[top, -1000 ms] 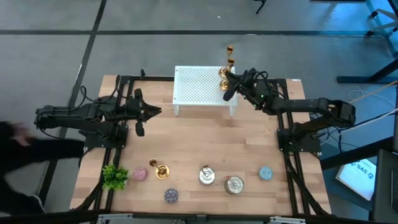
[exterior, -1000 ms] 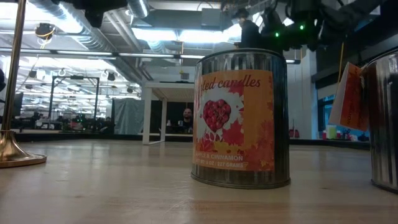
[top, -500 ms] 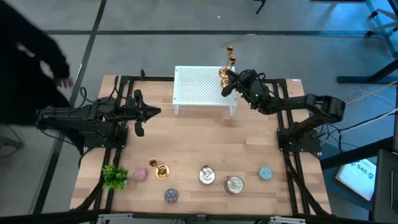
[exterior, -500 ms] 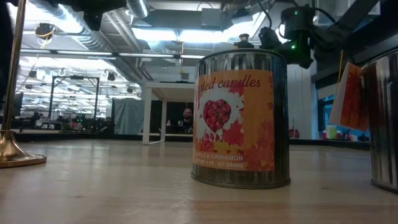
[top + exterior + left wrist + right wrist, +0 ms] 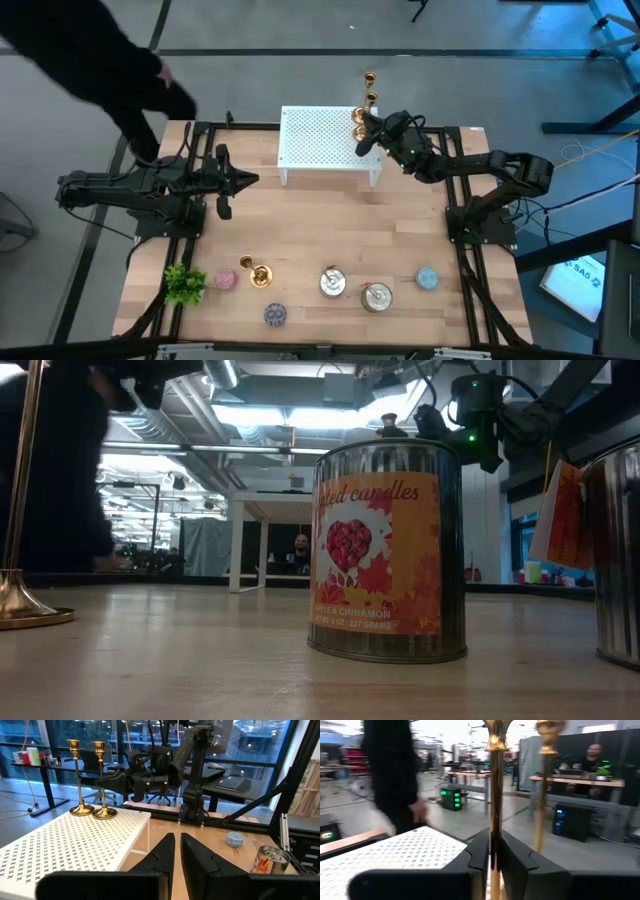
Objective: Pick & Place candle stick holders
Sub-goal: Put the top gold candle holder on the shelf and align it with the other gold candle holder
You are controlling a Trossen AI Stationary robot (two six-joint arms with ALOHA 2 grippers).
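The right gripper [image 5: 363, 132] reaches over the far right corner of the white perforated stand [image 5: 320, 140], its fingers [image 5: 479, 851] pinching the thin stem of a gold candle stick holder [image 5: 495, 795] that stands upright on that corner. A second candle stick holder [image 5: 545, 780] stands just beside it; in the left wrist view the two [image 5: 75, 777] [image 5: 102, 780] rise side by side at the stand's edge, bases nearly touching, with the right arm [image 5: 150, 777] just behind them. The third candle stick holder [image 5: 256, 273] is well apart — near the front left of the wooden table [image 5: 320, 230], between a pink candle [image 5: 224, 280] and a silver tin [image 5: 333, 283].

The left gripper [image 5: 247, 180] hangs over the table's left side, away from every object, its jaws pressed together on nothing. Also along the front edge: a small green plant [image 5: 185, 284], a second tin [image 5: 377, 296], a blue candle [image 5: 427, 278] and a purple one [image 5: 274, 315]. A person in dark clothing [image 5: 110, 70] leans in beyond the table's far left corner — one hand [image 5: 420, 812] is seen in the right wrist view.
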